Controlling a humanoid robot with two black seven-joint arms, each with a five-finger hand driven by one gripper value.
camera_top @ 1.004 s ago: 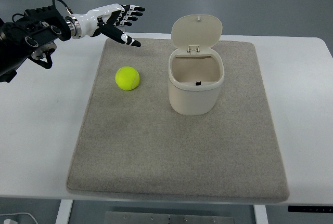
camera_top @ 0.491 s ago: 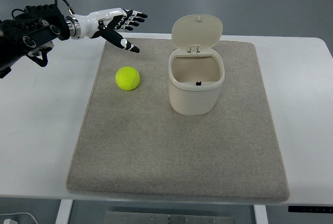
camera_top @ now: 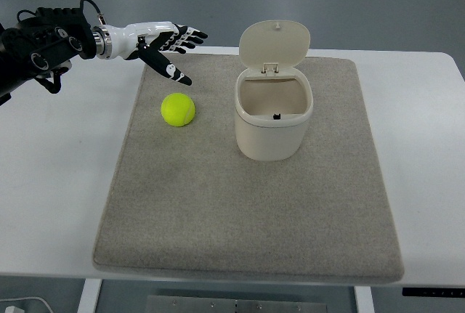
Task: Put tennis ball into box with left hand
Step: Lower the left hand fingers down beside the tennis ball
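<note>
Top view: tennis ball (camera_top: pixel 178 109) sits on the grey mat (camera_top: pixel 247 226), left of the cream box (camera_top: pixel 273 120), whose lid (camera_top: pixel 275 43) stands flipped open. Left hand (camera_top: pixel 166 42) hovers beyond the ball, fingers spread and holding nothing, thumb pointing down toward it. White table (camera_top: pixel 58 182) underneath.

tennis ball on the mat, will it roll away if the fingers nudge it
Probably somewhat: the tennis ball is round and sits free, untouched by the open left hand. The fuzzy mat should slow it. It looks light, with a felt surface likely easy to grip.
</note>
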